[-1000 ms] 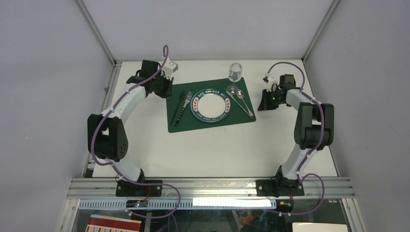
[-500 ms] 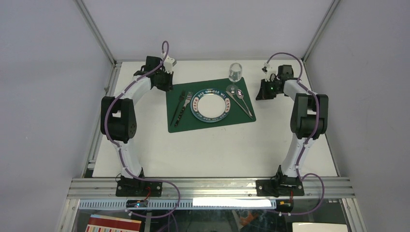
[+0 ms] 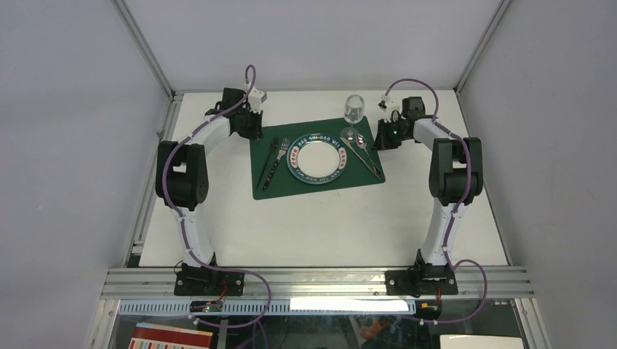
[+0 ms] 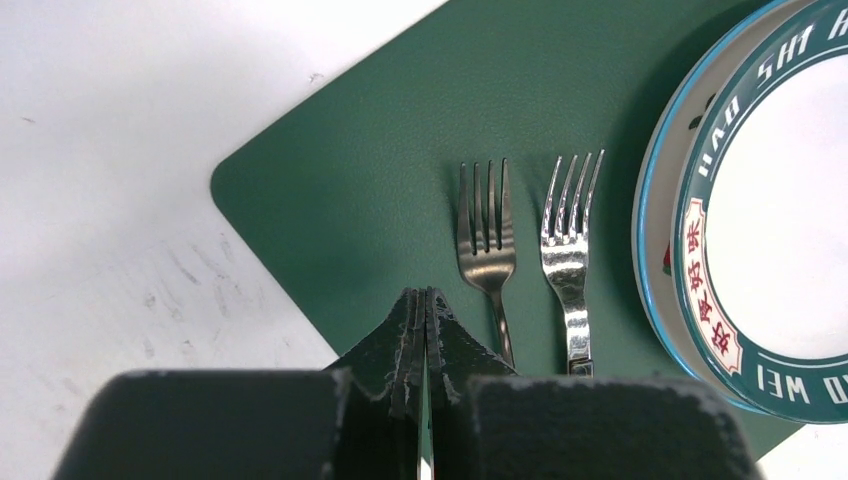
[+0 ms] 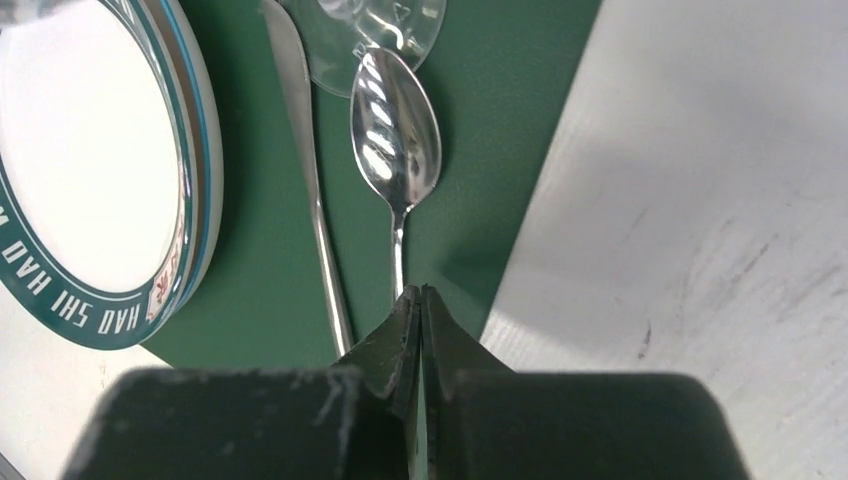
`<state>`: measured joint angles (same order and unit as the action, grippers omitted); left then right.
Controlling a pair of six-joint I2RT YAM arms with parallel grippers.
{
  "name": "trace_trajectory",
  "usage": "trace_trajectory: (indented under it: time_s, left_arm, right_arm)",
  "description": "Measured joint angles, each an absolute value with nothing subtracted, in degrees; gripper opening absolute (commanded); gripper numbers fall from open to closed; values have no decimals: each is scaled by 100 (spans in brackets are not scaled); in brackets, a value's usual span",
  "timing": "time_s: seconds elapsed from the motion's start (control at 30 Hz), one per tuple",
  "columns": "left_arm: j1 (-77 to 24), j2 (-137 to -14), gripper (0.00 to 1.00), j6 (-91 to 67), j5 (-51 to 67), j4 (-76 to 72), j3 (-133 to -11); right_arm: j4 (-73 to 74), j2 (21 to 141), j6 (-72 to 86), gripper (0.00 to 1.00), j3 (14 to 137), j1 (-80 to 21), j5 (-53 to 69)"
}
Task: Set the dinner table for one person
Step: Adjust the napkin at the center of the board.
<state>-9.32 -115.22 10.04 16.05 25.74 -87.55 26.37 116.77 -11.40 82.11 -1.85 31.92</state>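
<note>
**Top external view:** the dinner table (image 3: pixel 305 225) is the white framed slab under everything; the green placemat (image 3: pixel 320 190) lies on its far half; a plate (image 3: pixel 316 158) sits at the placemat's centre and a glass (image 3: pixel 353 107) stands at its far edge; the left gripper (image 3: pixel 251 132) hangs at the placemat's far-left corner and the right gripper (image 3: pixel 380 138) at its far-right side.

**Left wrist view:** the left gripper (image 4: pixel 427 305) has its jaws pressed together on nothing; two forks (image 4: pixel 485 240) lie on the placemat (image 4: pixel 360 190) between it and the plate (image 4: pixel 660 250).

**Right wrist view:** the right gripper (image 5: pixel 420 300) is likewise closed and empty, above the handle of a spoon (image 5: pixel 395 140) near the placemat's right edge.

**Handling:** the table is probably rigid, heavy and fixed, with a smooth top; it offers no hold and serves only as a support.
</note>
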Motion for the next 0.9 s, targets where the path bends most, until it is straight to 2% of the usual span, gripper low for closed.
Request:
trace_trajectory:
  time_s: [0.5, 0.9]
  left_arm:
    - [-932, -12184, 0, 930, 1741, 2526, -8788]
    - [-930, -12696, 0, 821, 1966, 2672, -9529]
  right_arm:
    - [2591, 12101, -1039, 0, 8536, -261, 3065]
    - [2331, 12014, -1039, 0, 8311, -283, 3033]
